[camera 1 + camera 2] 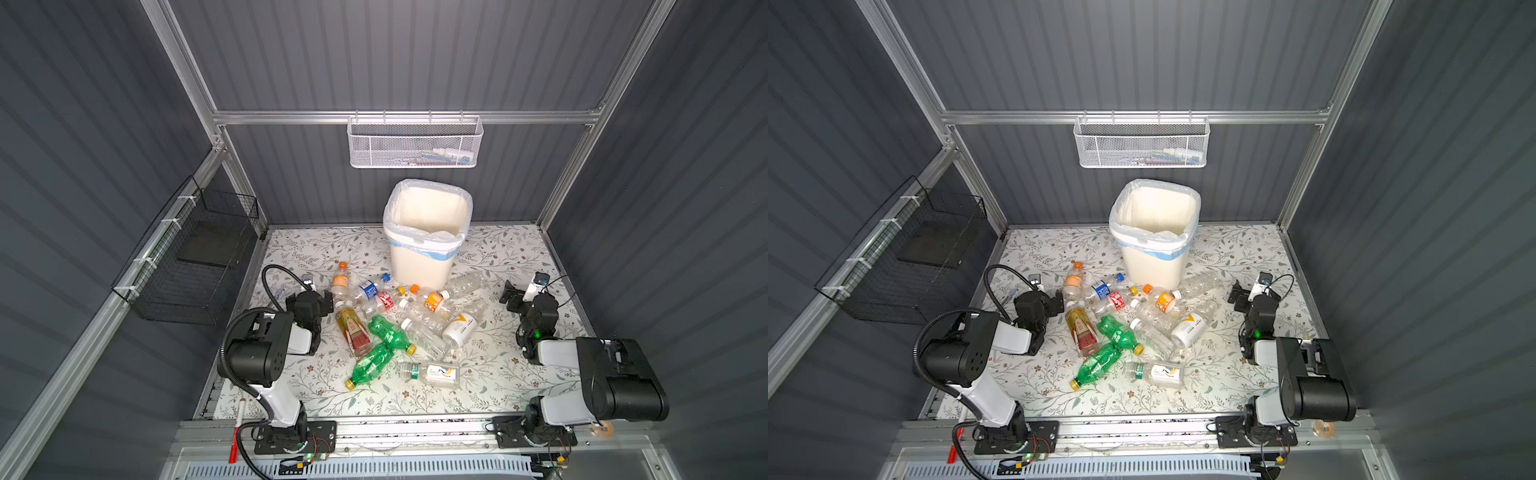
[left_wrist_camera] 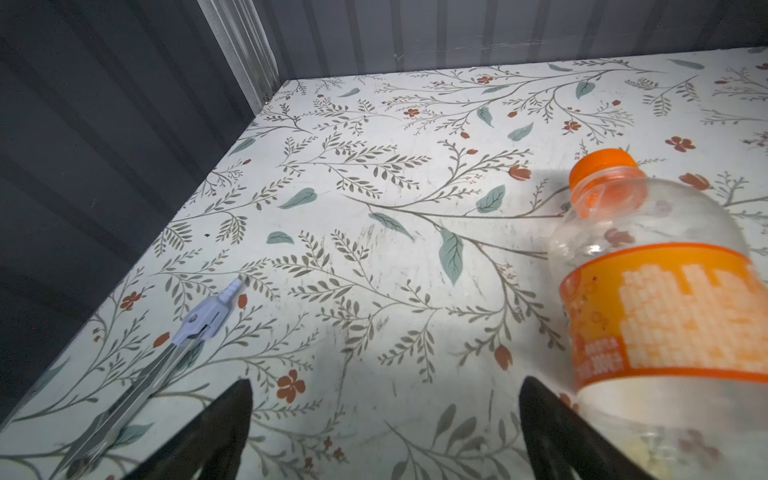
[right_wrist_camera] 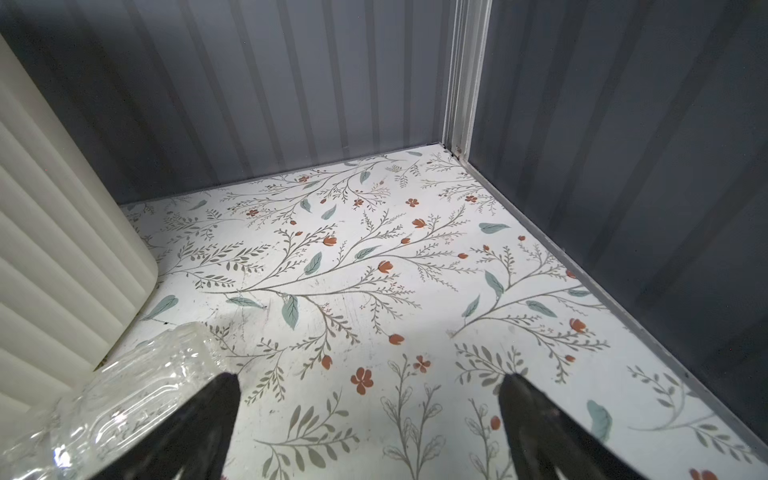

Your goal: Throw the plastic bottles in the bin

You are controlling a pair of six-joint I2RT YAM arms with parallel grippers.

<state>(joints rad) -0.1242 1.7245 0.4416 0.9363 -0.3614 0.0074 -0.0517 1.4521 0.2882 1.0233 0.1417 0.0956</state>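
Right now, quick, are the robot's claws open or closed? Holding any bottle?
Left gripper: open, holding nothing.
Right gripper: open, holding nothing.

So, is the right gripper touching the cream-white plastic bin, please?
Apart: in both top views, floral table and a clear plastic bottle lie between the right gripper and the bin.
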